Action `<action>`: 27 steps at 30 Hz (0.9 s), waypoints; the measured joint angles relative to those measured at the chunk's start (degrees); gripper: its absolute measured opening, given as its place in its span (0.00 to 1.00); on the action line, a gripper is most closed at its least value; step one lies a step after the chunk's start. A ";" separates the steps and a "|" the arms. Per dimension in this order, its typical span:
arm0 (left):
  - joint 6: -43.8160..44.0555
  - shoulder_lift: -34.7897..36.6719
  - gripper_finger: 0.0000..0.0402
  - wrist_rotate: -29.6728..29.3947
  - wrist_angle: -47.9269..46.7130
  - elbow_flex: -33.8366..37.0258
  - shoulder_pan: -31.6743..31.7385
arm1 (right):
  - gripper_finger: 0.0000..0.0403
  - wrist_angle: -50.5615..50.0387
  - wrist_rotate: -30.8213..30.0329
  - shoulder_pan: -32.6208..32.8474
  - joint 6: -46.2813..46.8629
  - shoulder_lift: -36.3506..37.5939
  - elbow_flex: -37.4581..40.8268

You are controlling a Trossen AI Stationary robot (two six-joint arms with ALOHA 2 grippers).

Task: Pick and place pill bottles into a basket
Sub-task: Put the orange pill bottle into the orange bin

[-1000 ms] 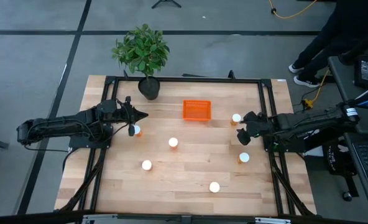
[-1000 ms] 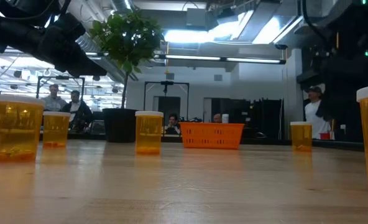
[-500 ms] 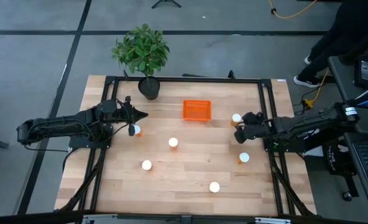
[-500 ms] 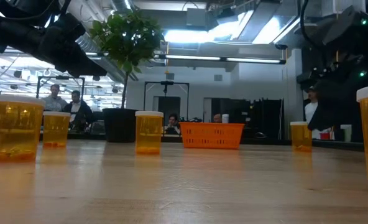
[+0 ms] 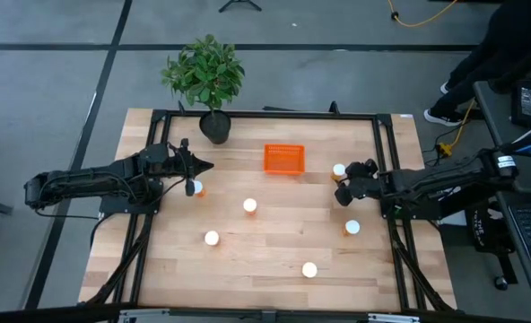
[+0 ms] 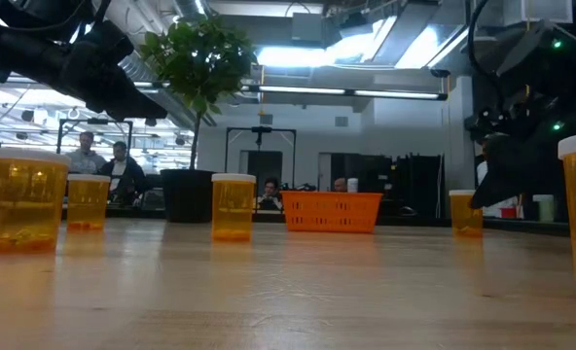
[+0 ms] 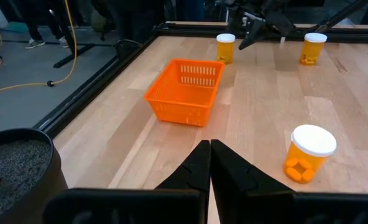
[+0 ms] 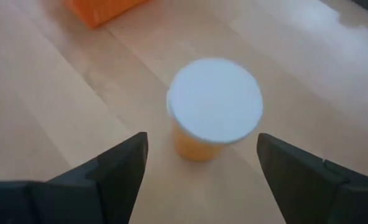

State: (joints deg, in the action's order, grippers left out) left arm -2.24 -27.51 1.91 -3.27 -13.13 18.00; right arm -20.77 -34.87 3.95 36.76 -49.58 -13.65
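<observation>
— Which step is this?
— First pick. The worktop [image 5: 274, 233] has six pill bottles scattered and the basket [image 5: 283, 159] empty. The right gripper [image 8: 199, 158], fingers wide, hangs over the bottle [image 5: 340, 170] right of the basket.
— Next?
— Probably lower, straddle it, close. The left gripper [image 7: 209, 163] waits, fingers pressed together, empty.

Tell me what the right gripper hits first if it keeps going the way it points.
Most likely the pill bottle just ahead: the open right gripper frames its white cap. The basket lies farther along.
</observation>
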 joint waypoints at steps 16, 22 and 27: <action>-0.02 0.00 0.02 0.02 0.00 0.00 -0.01 | 0.76 7.18 -0.05 -2.74 -2.85 -5.40 0.00; -0.02 0.00 0.02 0.02 0.00 0.00 -0.02 | 0.75 7.49 -0.69 -2.74 -2.72 -6.69 0.00; -0.02 -0.01 0.02 0.02 0.00 0.00 -0.01 | 0.70 7.78 -1.62 -2.72 -2.80 -6.69 0.00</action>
State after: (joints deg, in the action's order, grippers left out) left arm -2.26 -27.52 1.93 -3.27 -13.13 17.99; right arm -12.99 -36.49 1.23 33.95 -56.27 -13.65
